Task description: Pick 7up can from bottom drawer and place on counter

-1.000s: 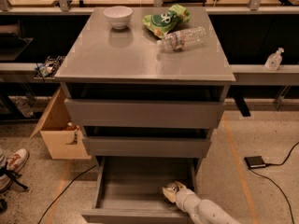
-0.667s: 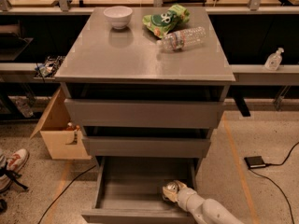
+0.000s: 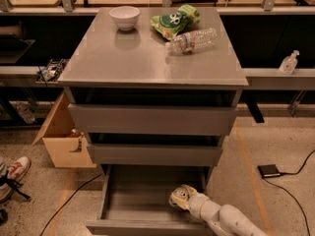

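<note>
Grey shallow bottom drawer [image 3: 142, 203] open; small dull green-silver 7up can [image 3: 175, 196] at its right side, white gripper [image 3: 184, 200] right on it, jaws shut, hold can't tell. Risk: loose hold, so can slips or clips middle grey drawer [image 3: 155, 154] en route to glossy grey tabletop [image 3: 147, 58].

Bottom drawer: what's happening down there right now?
The bottom drawer is open and the arm reaches into its right front corner, with the gripper low inside. The rounded shape at its tip may be the 7up can. No can is on the counter, which holds a bowl, a snack bag and a water bottle.
</note>
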Robot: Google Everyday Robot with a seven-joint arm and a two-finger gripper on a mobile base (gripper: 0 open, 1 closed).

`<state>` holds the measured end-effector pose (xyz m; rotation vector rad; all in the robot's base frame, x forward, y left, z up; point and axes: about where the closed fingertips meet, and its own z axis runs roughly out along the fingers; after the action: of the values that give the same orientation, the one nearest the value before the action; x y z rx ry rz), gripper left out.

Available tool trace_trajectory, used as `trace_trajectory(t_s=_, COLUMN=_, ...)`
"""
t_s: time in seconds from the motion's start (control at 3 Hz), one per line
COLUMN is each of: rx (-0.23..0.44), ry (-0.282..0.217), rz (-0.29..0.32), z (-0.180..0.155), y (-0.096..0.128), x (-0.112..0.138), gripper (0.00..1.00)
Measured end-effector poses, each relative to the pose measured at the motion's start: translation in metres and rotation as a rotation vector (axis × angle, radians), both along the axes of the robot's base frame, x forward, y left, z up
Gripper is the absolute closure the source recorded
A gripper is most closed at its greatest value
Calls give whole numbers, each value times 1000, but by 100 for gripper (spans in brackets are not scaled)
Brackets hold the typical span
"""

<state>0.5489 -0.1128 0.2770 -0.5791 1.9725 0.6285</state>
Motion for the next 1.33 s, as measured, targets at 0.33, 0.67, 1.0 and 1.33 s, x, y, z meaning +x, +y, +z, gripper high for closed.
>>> trace_trajectory(t_s=0.33, rx=0, ry=0, rz=0, z=0, y=0, x=0, gripper=100)
trace_trajectory(t_s=0.67, rx=-23, ry=-30, rz=43, z=14, y=7, x=1, gripper=100)
trace_trajectory(t_s=1.0, rx=-101, ry=-130, rz=98, z=62, y=10, x=-2, gripper=100)
trace_trajectory(t_s=1.33, rx=-178, ry=-238, rz=148, z=122, y=15, x=-14, gripper=100)
